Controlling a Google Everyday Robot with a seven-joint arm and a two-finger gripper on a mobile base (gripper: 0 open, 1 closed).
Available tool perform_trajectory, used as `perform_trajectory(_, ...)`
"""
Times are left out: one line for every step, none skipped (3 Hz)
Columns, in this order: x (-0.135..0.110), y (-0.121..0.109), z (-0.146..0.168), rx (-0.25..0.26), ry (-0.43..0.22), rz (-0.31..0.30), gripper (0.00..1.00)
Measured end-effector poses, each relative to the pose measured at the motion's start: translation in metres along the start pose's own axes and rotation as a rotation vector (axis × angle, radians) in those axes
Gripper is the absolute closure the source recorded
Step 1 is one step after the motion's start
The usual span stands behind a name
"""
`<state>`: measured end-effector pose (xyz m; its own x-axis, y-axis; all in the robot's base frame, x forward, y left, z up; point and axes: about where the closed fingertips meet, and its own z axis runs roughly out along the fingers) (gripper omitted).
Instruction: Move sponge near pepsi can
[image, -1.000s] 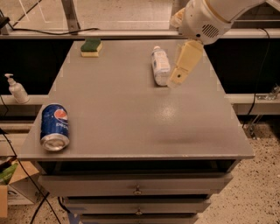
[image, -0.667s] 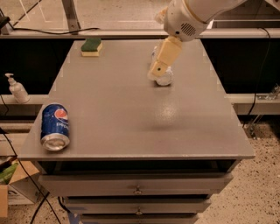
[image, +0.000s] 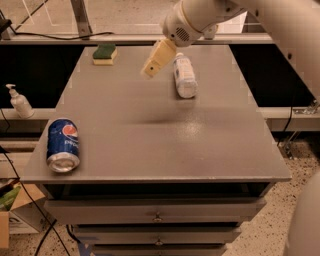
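The grey table (image: 165, 155) serves as the landmark throughout; the sponge (image: 105, 54) lies flat at the table's far left corner, green scouring side up over its yellow foam, close to the back edge; the pepsi can (image: 63, 145) lies on its side at the table's near left corner, its silver end turned toward the front edge and its logo facing up; sponge and can are well apart, with the whole left side of the tabletop between them.

The gripper (image: 150, 68) hangs in the air above the far half of the table, a little left of the table's middle line, tilted so that its tan tip points down and to the left; it touches nothing and carries nothing; whether it is parted or closed cannot be told from this angle; the white arm (image: 200, 20) reaches in from beyond the table's far right corner; a soft shadow (image: 160, 117) sits on the tabletop near its centre.

A clear plastic bottle (image: 184, 76) with a white label lies on its side on the far half of the table, right of the middle line; a soap dispenser (image: 19, 101) stands off the table's left edge, lower down; drawers (image: 157, 214) run beneath the table's front edge.
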<state>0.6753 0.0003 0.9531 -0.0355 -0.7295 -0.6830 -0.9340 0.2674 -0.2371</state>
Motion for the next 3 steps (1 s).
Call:
perform_trajectory(-0.006,-0.026,0.036,-0.005,-0.026,0.070,0.00)
perform_trajectory(-0.020,-0.038,0.072,-0.064,-0.073,0.100,0.00)
perform_trajectory(-0.023,-0.044,0.074,-0.061,-0.087,0.101,0.00)
